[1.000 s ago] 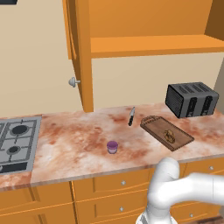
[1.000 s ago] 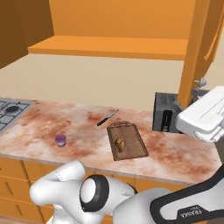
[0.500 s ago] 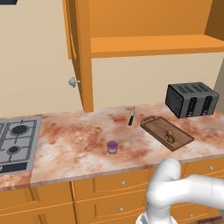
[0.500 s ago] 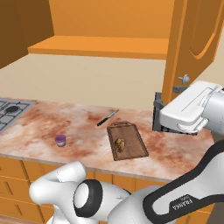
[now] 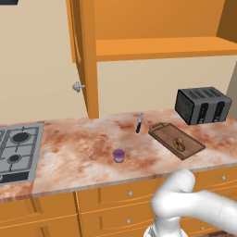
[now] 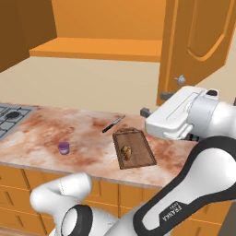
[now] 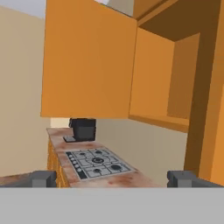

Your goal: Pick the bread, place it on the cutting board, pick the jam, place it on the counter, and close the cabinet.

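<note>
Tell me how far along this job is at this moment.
Bread already lies on the cutting board, and the jam stands on the counter, so both placings look done. In hand: the arm is raised by the right cabinet door, gripper empty with fingers apart. Left: closing the cabinet, whose doors stand open.

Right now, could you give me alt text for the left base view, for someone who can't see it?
A marbled counter holds a purple jam jar, a knife, a black toaster and a cutting board with the bread on it. Above, an orange cabinet stands open; a gas hob sits at left.
</note>
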